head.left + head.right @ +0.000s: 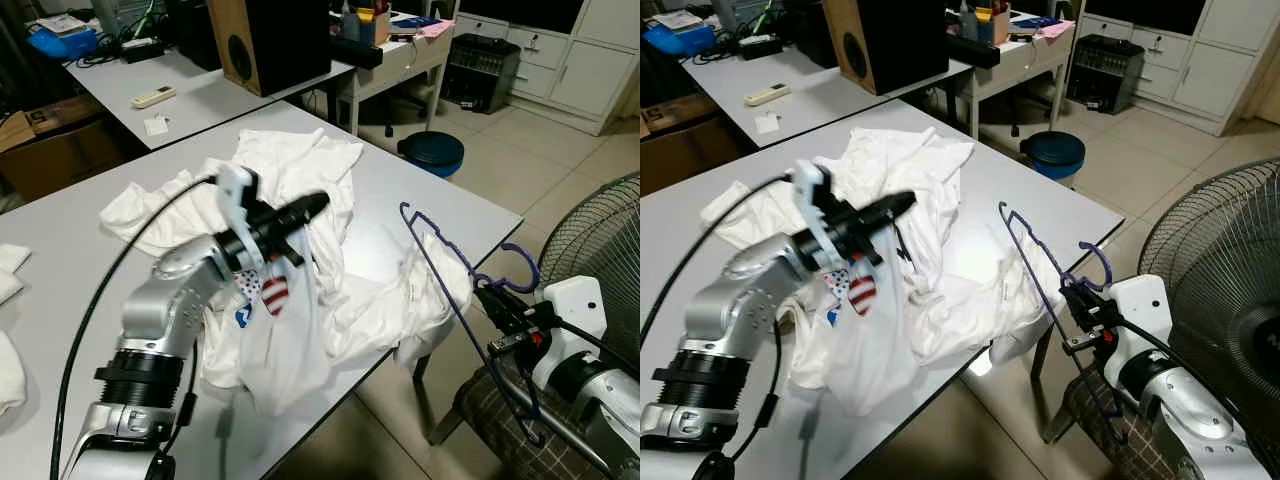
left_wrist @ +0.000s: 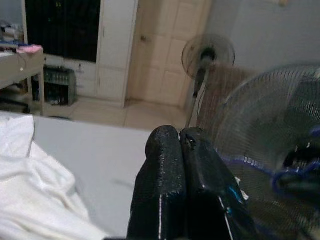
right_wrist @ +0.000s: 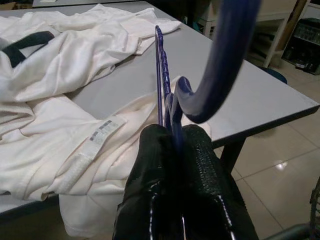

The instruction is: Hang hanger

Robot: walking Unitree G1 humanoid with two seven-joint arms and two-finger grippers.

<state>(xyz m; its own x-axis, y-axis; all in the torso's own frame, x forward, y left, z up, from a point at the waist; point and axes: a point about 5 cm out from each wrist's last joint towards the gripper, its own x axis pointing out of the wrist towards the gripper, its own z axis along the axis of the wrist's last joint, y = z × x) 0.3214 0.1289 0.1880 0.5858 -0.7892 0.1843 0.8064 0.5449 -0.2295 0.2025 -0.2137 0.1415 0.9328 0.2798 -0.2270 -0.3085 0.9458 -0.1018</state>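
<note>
right pincer (image 1: 487, 293) pinching blue hanger (image 1: 440, 262) just below hook, held off right edge of grey tabletop (image 1: 60, 230), hanger tilted, one end over white shirt (image 1: 290, 290) draped at edge. left pincer (image 1: 315, 205) pressed together, empty, hovering over crumpled shirt near tabletop middle. standing fan (image 1: 600, 230) at right, just beside right arm. blue bin (image 1: 432, 152) on floor beyond tabletop.

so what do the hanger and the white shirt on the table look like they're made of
Hanger: looks like thin wire with a glossy blue plastic coating, judging by its slim smooth curve; could be solid plastic. White shirt: soft matte fabric, likely cotton knit, since it crumples into loose folds. Table: smooth grey laminate, apparently.
</note>
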